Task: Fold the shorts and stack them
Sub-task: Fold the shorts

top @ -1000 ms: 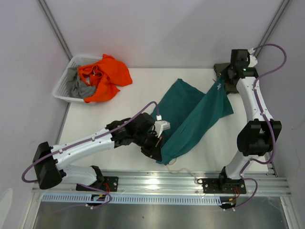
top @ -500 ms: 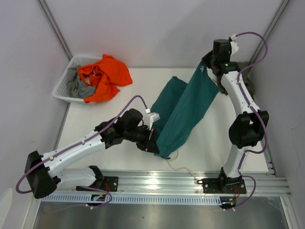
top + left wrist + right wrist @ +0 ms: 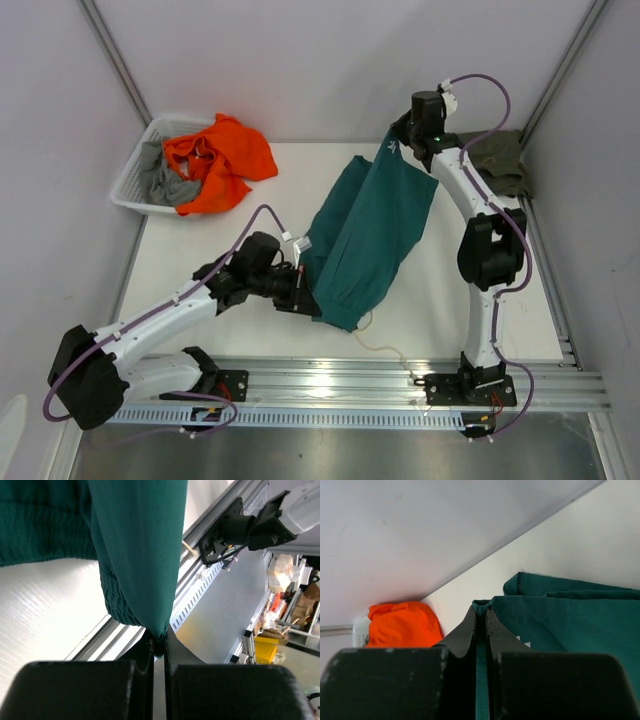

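Note:
The teal-green shorts [image 3: 365, 235] hang stretched between both arms over the middle of the white table [image 3: 200, 250]. My left gripper [image 3: 312, 303] is shut on the elastic waistband corner [image 3: 159, 630] at the near end. My right gripper [image 3: 392, 150] is shut on a leg hem corner [image 3: 482, 606] at the far end. The off-white cord [image 3: 385, 347] trails from the waistband toward the front rail. The olive-green shorts [image 3: 497, 160] lie folded flat at the far right corner of the table.
A white basket [image 3: 135, 180] at the far left holds an orange garment [image 3: 215, 160] and a grey one [image 3: 165, 185]. A metal rail [image 3: 400, 375] runs along the near edge. Walls close in behind and on both sides.
Both arms have swung left, carrying the teal-green shorts with them. The right gripper moved off the far right corner, which uncovered the olive-green shorts there.

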Robot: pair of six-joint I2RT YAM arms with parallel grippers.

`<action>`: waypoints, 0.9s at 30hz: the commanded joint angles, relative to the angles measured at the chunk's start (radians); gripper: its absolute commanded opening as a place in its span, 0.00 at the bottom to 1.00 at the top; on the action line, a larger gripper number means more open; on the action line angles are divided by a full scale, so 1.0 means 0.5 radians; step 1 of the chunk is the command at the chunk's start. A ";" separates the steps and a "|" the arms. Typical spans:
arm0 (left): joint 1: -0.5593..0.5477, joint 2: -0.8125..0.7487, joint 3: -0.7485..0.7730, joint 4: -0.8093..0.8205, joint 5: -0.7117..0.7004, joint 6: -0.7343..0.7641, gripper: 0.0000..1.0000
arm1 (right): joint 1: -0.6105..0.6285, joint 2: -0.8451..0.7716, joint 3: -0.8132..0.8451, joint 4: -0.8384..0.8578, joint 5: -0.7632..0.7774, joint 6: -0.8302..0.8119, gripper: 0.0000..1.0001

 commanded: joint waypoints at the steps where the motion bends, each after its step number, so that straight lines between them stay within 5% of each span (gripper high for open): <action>1: 0.055 -0.027 -0.145 0.087 0.197 -0.114 0.00 | 0.008 0.076 0.141 0.351 0.064 -0.041 0.00; 16: 0.312 0.117 -0.133 -0.068 0.136 0.046 0.01 | 0.091 0.383 0.193 0.533 0.193 0.073 0.00; 27: 0.555 0.280 0.186 -0.351 0.207 0.212 0.01 | 0.107 0.561 0.294 0.640 0.205 0.152 0.00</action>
